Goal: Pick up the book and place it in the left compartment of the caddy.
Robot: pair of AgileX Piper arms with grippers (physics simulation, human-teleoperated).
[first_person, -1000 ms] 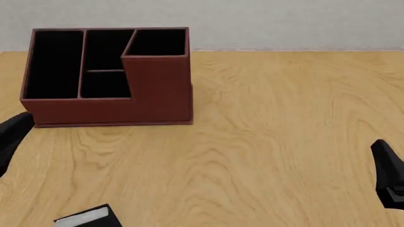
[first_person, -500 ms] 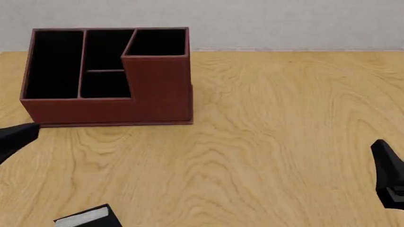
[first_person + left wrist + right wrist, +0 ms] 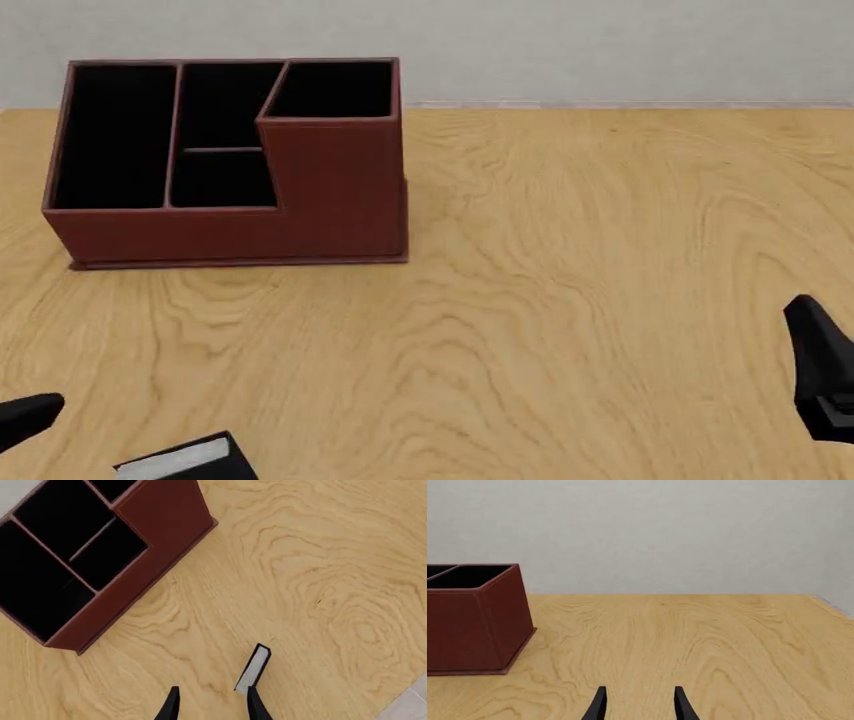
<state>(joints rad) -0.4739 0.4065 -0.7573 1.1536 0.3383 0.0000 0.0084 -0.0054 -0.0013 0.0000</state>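
The small thin black-covered book (image 3: 187,460) lies at the wooden table's (image 3: 587,300) near edge, left side. Likely light, stiff; grip across its covers. Left gripper (image 3: 211,704) spread, empty beside it; right gripper (image 3: 638,704) likewise spread.

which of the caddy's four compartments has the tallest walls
The square right-hand compartment of the caddy; its front wall rises well above the three low-walled slots beside it.

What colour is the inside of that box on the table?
Black inside the caddy, reddish-brown outside; the front view shows it best.
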